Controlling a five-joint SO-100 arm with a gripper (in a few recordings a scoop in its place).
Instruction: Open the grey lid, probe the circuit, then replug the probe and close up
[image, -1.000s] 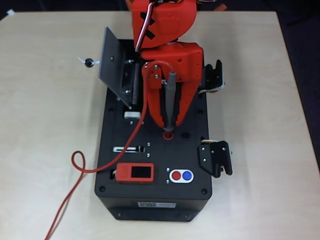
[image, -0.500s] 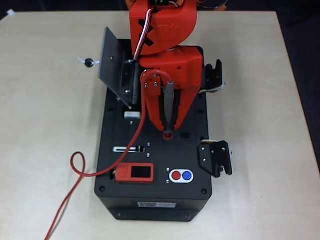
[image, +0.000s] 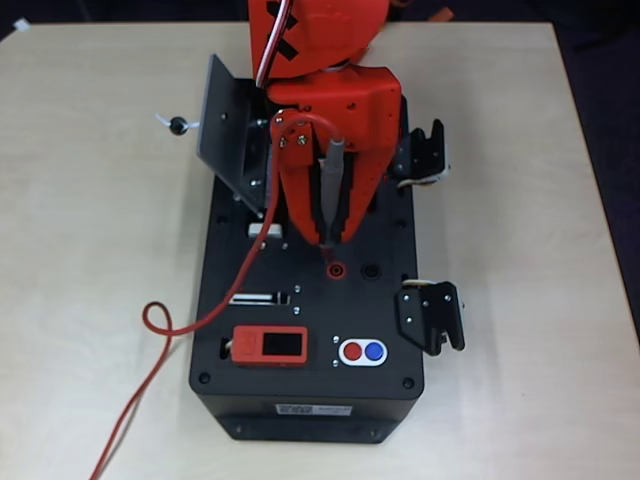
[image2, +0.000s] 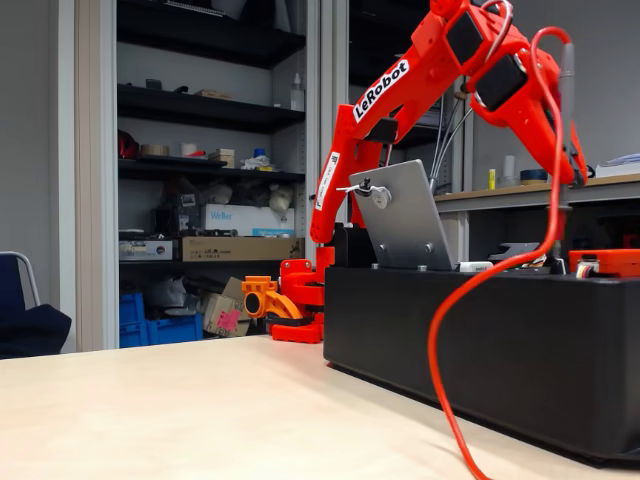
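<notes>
Nearest the overhead camera's bottom edge, the red cable (image: 160, 335) is trailing limp off the black box (image: 310, 400) across the surface (image: 90, 250); it looks light but liable to drag. Further in, the claw (image: 328, 238) is gripping the probe (image: 331, 190) mid-shaft, upright above the red socket (image: 337, 268); it seems slim, stiff and slippery. Beyond, the grey lid (image: 228, 130) is standing open.
</notes>
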